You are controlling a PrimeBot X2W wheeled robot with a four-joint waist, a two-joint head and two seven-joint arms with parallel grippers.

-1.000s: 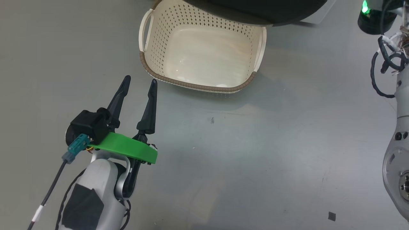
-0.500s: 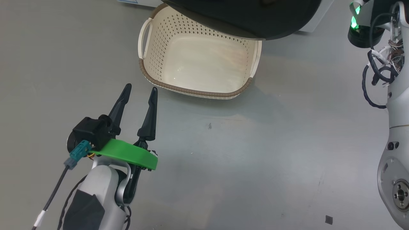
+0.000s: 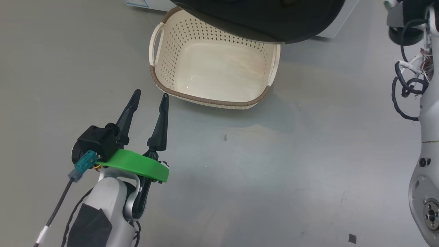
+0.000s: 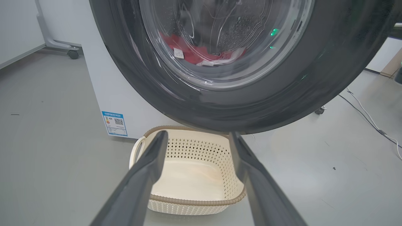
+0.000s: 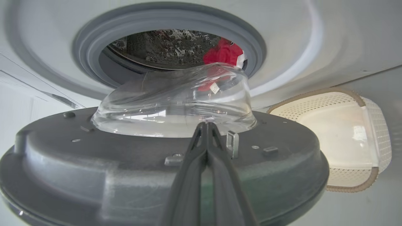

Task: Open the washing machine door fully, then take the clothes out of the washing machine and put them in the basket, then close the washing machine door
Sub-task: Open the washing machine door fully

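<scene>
The washing machine door stands partly open, its black rim overhanging the far edge of the cream basket. My left gripper is open and holds nothing, well above the floor just short of the basket. My right gripper is shut, its tips at the door's grey inner face beside the metal latch and below the glass bowl; whether they touch it I cannot tell. Red and white clothes lie in the drum of the washing machine, and also show through the door glass.
The right arm with looped black cables rises along the right edge. A blue sticker marks the machine's white front, low down behind the basket. A wheeled stand foot is at the far left. Cables trail on the grey floor at right.
The head view has shifted slightly. The door's black rim reaches further over the basket than before. The right wrist has moved and its green light has left view. The left gripper has stayed put.
</scene>
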